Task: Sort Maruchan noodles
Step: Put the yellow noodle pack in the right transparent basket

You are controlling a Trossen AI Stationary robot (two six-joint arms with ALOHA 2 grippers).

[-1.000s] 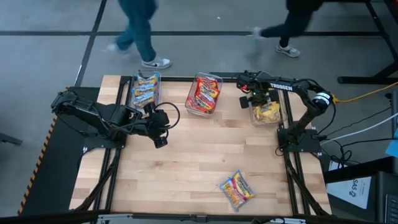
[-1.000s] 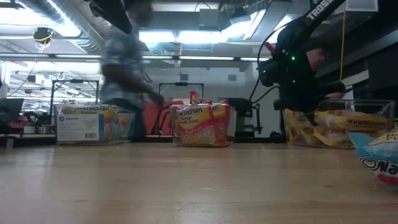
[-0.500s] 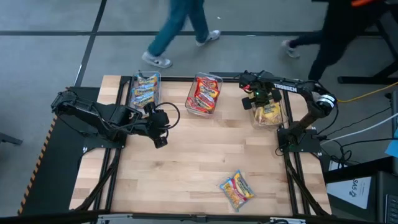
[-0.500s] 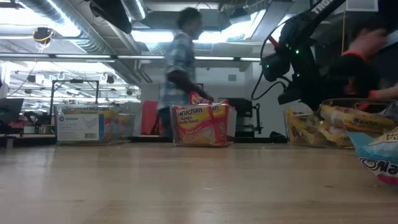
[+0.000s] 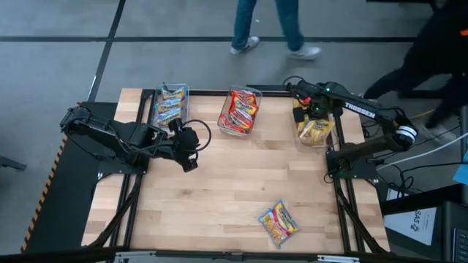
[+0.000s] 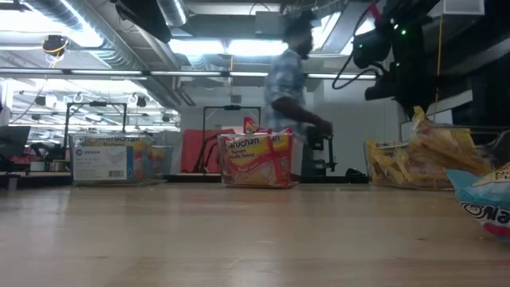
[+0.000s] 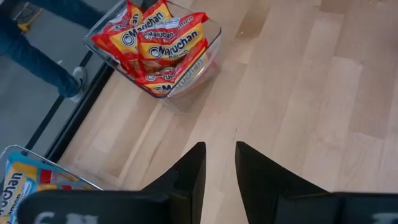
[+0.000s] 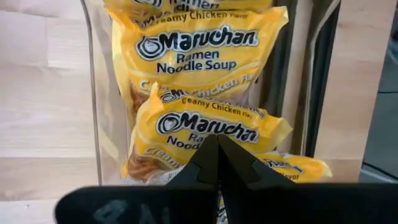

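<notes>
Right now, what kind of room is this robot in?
Probably a robotics lab or workshop. The wooden table stands on a bare grey floor, long ceiling lights and exposed pipes hang overhead, and a person walks past behind bins of Maruchan noodles.

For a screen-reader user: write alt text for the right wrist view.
The right gripper, fingers shut on the edge of a packet, hangs above a clear plastic bin stacked with yellow Maruchan Creamy Chicken ramen packets. The bin stands on a light wooden table.
</notes>
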